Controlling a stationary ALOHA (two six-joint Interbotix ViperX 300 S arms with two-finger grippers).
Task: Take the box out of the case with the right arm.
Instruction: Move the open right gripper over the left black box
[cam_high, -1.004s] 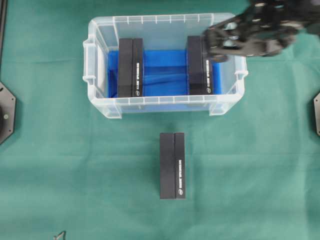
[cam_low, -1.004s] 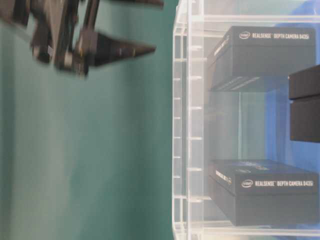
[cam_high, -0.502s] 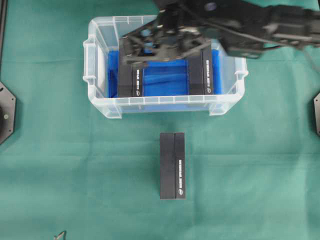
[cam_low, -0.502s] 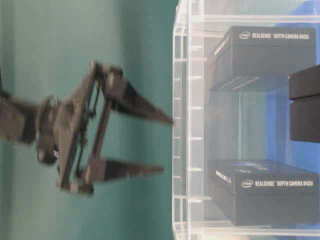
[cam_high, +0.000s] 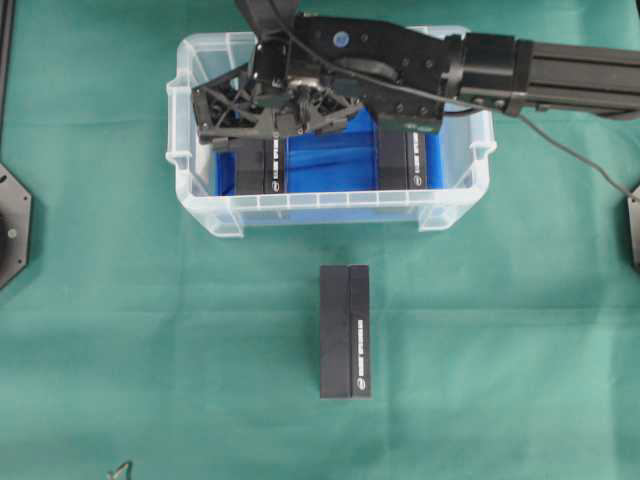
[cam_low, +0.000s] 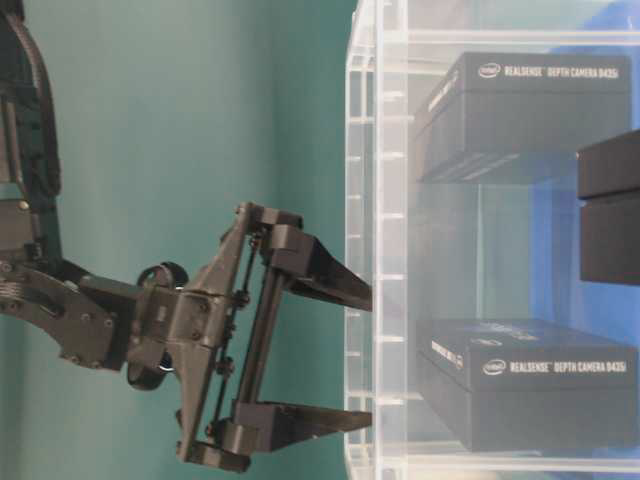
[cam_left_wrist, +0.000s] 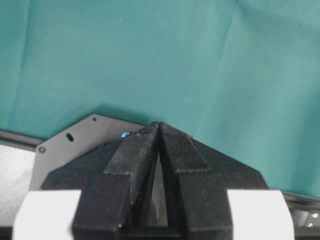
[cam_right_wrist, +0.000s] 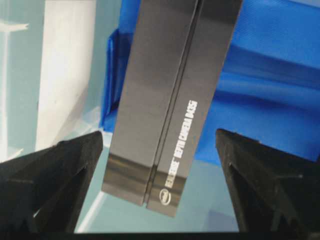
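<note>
Black rectangular cardboard box with white lettering stands on edge at the left end of your large clear plastic case, on the blue sheet lining its bottom; a second black box stands at the right end, a third lies on the green cloth outside, near the case's front wall. Your right gripper hangs over the left box, its fingers spread wide either side of it, touching nothing. Your left gripper has its tips pressed together, empty.
</note>
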